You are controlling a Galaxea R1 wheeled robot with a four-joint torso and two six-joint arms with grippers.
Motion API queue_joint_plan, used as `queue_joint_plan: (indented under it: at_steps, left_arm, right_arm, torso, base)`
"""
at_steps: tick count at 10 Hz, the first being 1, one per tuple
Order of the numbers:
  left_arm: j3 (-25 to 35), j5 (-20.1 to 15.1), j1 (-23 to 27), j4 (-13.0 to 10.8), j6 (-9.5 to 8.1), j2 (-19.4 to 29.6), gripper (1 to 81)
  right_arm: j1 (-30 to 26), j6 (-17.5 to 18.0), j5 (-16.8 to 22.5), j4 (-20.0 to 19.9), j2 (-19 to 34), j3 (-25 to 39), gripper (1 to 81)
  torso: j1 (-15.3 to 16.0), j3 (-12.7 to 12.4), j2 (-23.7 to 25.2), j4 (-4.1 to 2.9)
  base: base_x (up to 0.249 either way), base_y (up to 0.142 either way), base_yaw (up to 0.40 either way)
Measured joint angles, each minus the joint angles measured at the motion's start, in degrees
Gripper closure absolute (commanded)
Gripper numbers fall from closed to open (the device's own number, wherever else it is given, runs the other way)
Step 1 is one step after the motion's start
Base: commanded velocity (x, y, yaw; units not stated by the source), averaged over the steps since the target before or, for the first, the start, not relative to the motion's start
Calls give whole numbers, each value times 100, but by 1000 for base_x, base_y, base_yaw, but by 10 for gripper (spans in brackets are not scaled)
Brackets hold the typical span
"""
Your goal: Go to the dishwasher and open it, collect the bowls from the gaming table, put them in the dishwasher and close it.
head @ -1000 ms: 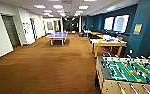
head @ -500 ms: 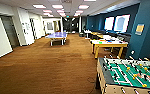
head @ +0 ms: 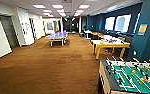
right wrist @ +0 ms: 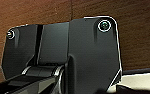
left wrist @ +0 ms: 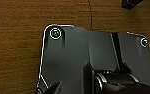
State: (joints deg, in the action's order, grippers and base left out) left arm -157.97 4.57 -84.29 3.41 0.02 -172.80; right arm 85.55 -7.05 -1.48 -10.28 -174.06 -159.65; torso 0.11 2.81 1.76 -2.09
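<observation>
- Head view: long open room with a brown wood-look floor (head: pixel 48 67), ceiling light panels (head: pixel 57 6) overhead, and a dark blue wall (head: pixel 148 37) on the right with bright windows (head: pixel 122 23).
- The gaming table (head: pixel 111 45) stands mid-right near the blue wall: white worktop, yellow edge and legs, colourful items scattered on top. Too blurred to pick out the bowls.
- A foosball table (head: pixel 131 77) with a green pitch, rods and small figures sits at the lower right, closer to the camera than the gaming table and well apart from it.
- A blue table-tennis table (head: pixel 57 36) sits further back, centre-left.
- White walls and a grey door (head: pixel 8 31) run along the left side; a dark corridor opening (head: pixel 70 24) is at the far end.
- No dishwasher can be made out anywhere in the room.
- Left wrist view: the robot's own dark plate over the wood-look floor, with a dark object's corner (left wrist: pixel 131 3) at the edge. Gripper state: cannot tell.
- Right wrist view: dark plate over the same floor, with a pale surface (right wrist: pixel 138 81) at one corner. Gripper state: cannot tell.
</observation>
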Motion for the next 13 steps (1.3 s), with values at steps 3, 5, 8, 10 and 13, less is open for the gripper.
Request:
queue_joint_plan:
  at_steps: [3,5,8,10,13]
  left_arm:
    - [-2,-2,-2,0,0,-5,10]
    - [0,-2,-5,0,-2,-7,10]
    - [-5,-4,-2,0,0,-2,10]
    - [22,-17,-20,0,0,-52,10]
    - [-35,35,24,2,-2,12,10]
  right_arm:
    - [13,0,5,0,-20,0,10]
    - [15,0,2,0,-17,0,10]
    - [2,0,0,0,-34,2,10]
    - [33,0,22,0,32,-20,10]
    - [-16,0,-21,-2,-45,20,10]
  torso:
    - [-2,0,2,0]
    - [-2,0,2,0]
    - [-2,0,2,0]
    - [-4,0,0,0]
    - [-11,0,2,0]
  base:
    - [167,118,0]
    - [167,118,0]
    - [167,118,0]
    - [167,118,0]
    - [171,97,0]
